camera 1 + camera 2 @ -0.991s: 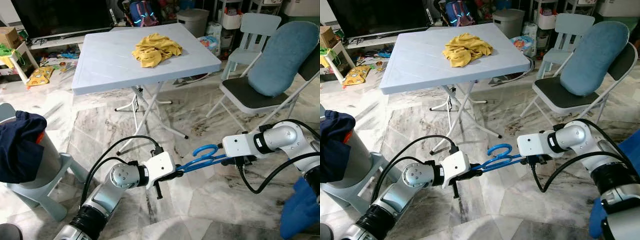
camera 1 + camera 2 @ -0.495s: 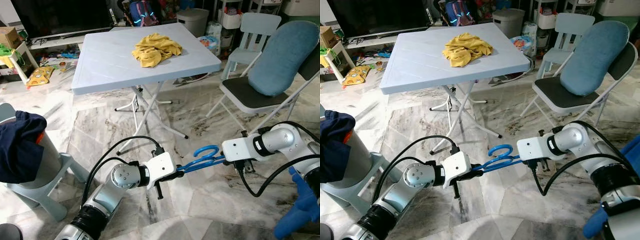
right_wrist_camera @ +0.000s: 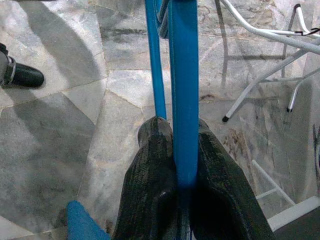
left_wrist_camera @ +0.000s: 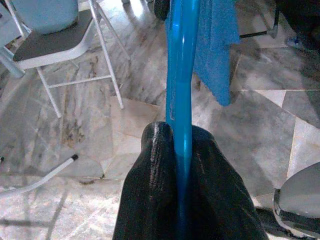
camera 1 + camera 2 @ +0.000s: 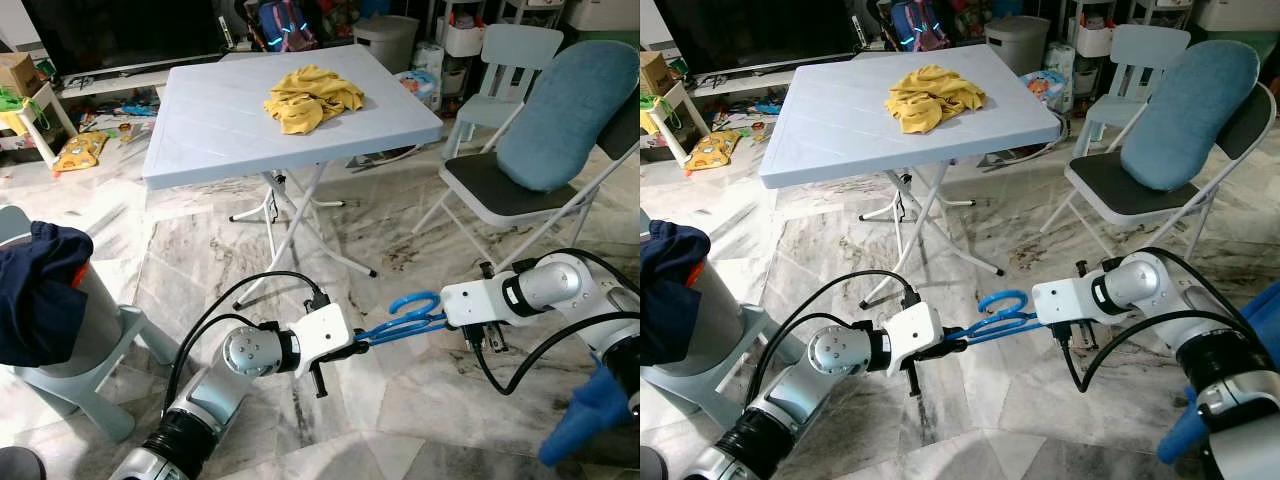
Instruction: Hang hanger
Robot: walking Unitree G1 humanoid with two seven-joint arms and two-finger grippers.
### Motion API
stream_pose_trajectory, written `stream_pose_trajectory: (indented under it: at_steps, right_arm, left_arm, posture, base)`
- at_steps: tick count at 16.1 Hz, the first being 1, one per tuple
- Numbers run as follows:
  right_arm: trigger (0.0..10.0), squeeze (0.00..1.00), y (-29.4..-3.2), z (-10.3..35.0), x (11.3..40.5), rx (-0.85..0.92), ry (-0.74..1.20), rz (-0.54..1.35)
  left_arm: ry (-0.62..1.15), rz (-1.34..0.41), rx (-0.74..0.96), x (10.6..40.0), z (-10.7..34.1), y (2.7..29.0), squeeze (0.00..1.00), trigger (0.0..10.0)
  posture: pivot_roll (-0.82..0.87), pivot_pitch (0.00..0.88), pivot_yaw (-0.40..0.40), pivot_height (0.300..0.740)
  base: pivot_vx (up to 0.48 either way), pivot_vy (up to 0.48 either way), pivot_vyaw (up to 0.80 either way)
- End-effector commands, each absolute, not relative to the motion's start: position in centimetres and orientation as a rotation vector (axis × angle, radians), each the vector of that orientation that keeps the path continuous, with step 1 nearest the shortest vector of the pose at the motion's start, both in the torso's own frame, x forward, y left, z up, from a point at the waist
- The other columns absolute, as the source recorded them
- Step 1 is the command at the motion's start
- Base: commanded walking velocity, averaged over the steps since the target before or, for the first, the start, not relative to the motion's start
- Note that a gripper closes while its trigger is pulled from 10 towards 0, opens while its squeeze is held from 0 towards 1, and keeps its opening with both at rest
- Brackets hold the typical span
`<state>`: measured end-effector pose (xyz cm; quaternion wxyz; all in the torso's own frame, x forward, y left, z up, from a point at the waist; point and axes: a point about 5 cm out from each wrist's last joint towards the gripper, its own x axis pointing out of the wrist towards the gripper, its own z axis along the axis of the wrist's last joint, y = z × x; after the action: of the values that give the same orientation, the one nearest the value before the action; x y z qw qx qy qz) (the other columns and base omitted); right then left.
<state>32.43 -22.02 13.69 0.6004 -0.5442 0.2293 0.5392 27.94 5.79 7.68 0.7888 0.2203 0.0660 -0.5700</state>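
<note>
Blue plastic, thin and stiff, the hanger (image 5: 405, 318) is held low above the marble floor (image 5: 420, 400) between both arms. The left gripper (image 4: 182, 150) is clenched on one end of its bar, the right gripper (image 3: 177, 145) on the other end, with the hook between them. It looks light but smooth, so a firm pinch near the hook seems best. Farther beyond stands the folding table (image 5: 200, 130).

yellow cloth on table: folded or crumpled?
Crumpled. The yellow cloth lies in a bunched heap with uneven folds near the table's far edge.
</note>
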Motion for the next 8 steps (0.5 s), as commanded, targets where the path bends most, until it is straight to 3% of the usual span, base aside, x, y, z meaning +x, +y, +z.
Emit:
stream_pose_trajectory:
  at_steps: [1,6,7,8]
  right_arm:
    - [0.0,0.00,-21.80,14.07,32.80,-1.265,0.520,1.240]
    - [0.0,0.00,-21.89,14.09,32.88,-1.259,0.516,1.233]
    - [0.0,0.00,-21.94,14.11,32.92,-1.260,0.516,1.230]
    - [0.0,0.00,-22.00,14.10,32.97,-1.260,0.517,1.228]
  left_arm:
    - [0.128,-1.237,0.498,28.20,8.01,5.65,0.00,10.0]
    - [0.126,-1.235,0.504,28.28,8.00,5.65,0.00,10.0]
    - [0.130,-1.230,0.499,28.32,7.96,5.70,0.35,10.0]
    - [0.131,-1.220,0.490,28.40,7.97,5.77,1.00,10.0]
  posture:
    - [-0.15,0.000,0.064,0.740]
    - [-0.15,0.000,0.063,0.740]
    - [-0.16,0.000,0.062,0.740]
    - [-0.15,0.000,0.062,0.740]
  base:
    - [0.000,0.000,0.00]
    - [0.000,0.000,0.00]
    - [0.000,0.000,0.00]
    - [0.000,0.000,0.00]
